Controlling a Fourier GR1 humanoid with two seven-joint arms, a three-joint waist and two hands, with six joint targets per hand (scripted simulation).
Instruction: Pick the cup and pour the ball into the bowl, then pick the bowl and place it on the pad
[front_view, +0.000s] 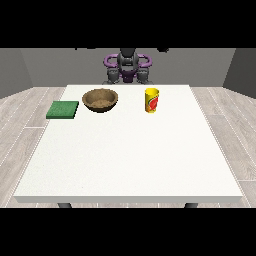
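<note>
the pad (63, 109) is lying flat near the worktop's (130, 160) left edge, green and square, well clear of anything on top of it. just to its right the bowl (100, 99) is sitting upright, brown and wide-mouthed, near the pad but not touching it. further right, with a clear gap between, the cup (152, 100) is standing upright, yellow with a red mark on its side. the ball is not showing from this view; it is presumably sitting inside the cup, below the rim.

the robot (128, 65) is standing behind the far edge, and neither hand is showing over the worktop. the dark shapes at its sides are too small to read, so i cannot tell whether the fingers are apart or together.

the step in hand is looking like the first one: reaching for the cup. since the cup is sitting at the view's right, the arm on that side is probably the better choice. to do it well, the hand should be coming in from the side with fingers apart, closing round the cup's middle rather than its rim, and keeping it upright while lifting so the ball is not rolling out early. tipping should be waiting until the cup's mouth is over the bowl's centre, leaning toward the view's left.
</note>
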